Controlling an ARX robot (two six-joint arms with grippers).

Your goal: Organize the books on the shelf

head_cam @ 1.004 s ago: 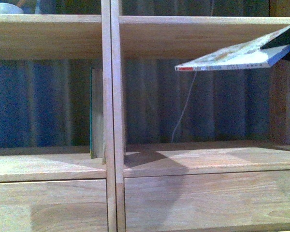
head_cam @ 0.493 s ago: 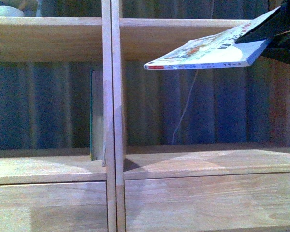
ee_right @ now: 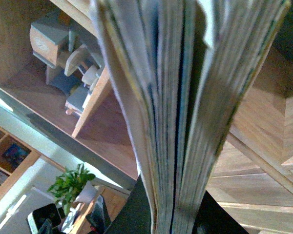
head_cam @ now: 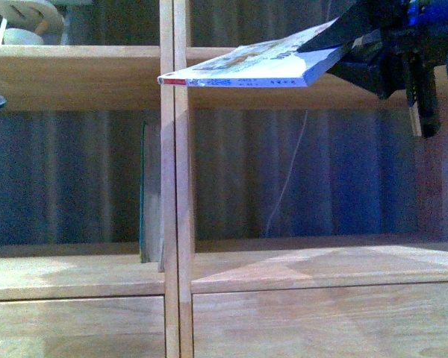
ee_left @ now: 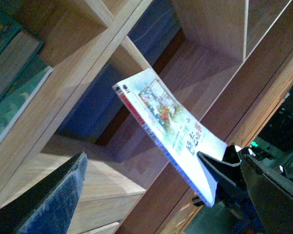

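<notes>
Carried leftward and higher than a second ago, the pale paperback [head_cam: 246, 71] now reaches the centre divider [head_cam: 173, 224] of the shelf [head_cam: 82, 74]. The left hand [ee_left: 161, 195] hangs wide and empty. The teal book [head_cam: 142, 194] stands upright in the left bay against that divider. The paperback lies near flat, long axis sideways, spine end leftward, pinched by the right hand [head_cam: 343, 52]. Carrying step, I'd say; next it goes on leftward, still flat.

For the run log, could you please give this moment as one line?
right gripper: shut on paperback, not shelved | teal book: upright in shelf, left bay

The shelf [head_cam: 306, 270] holds a dark teal book [head_cam: 142, 194] upright in its left compartment.
</notes>
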